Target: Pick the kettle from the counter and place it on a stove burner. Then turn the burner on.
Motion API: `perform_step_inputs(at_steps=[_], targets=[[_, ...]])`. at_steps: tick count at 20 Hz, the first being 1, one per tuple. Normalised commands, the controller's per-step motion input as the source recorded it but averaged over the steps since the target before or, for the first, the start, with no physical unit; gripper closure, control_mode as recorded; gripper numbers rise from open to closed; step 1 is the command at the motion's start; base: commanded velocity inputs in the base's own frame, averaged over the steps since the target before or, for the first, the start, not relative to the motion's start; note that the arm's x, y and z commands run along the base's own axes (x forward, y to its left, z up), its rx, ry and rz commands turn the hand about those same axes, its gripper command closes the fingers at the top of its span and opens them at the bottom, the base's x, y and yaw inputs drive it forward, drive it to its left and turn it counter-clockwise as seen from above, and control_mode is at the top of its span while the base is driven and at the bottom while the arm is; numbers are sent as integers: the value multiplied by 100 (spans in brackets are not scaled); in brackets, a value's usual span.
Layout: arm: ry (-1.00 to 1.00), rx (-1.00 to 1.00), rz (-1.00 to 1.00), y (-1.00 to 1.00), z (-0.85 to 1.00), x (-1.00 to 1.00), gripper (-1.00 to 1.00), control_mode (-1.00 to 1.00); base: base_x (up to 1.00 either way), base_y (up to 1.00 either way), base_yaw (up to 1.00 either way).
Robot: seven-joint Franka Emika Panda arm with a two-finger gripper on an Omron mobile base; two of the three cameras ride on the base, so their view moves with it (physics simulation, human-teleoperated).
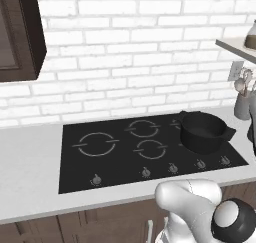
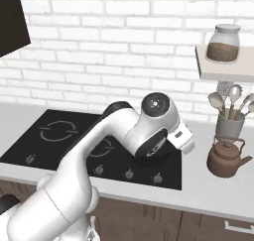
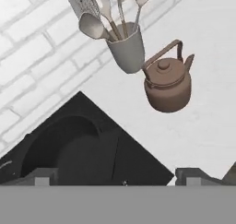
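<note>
The brown-copper kettle [image 2: 225, 158] stands upright on the pale grey counter [image 2: 213, 195], to the right of the black cooktop and just in front of a utensil cup. In the hand view the kettle [image 3: 167, 82] lies ahead of my gripper [image 3: 117, 179] and well apart from it. My two fingertips [image 3: 41, 177] sit wide apart at the bottom with nothing between them, so the gripper is open. It hovers over the cooktop's right end, above the black pot [image 3: 69, 149]. The large stove burner [image 1: 96, 143] is the ring at the cooktop's left, with nothing on it.
A black pot [image 1: 204, 131] with side handles sits on the right front ring. A grey cup of spoons [image 2: 229, 126] stands behind the kettle by the brick wall. Knobs [image 1: 145, 172] line the cooktop's front edge. A jar [image 2: 223, 42] rests on a shelf above.
</note>
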Motion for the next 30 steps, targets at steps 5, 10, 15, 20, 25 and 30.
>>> perform_step_inputs(at_steps=[5,10,15,20,25,30], targets=[[0,19,-43,-100,0,5,-100,-100,0,0,0],[2,24,-41,-100,0,5,-100,-100,0,0,0],[11,30,-22,-97,-19,9,-100,-100,0,0,0],[9,20,-12,-13,-3,12,-100,-100,0,0,0],[17,14,-7,0,-8,1,-100,-100,0,0,0],[13,18,-8,0,-38,0,-100,-100,0,0,0]])
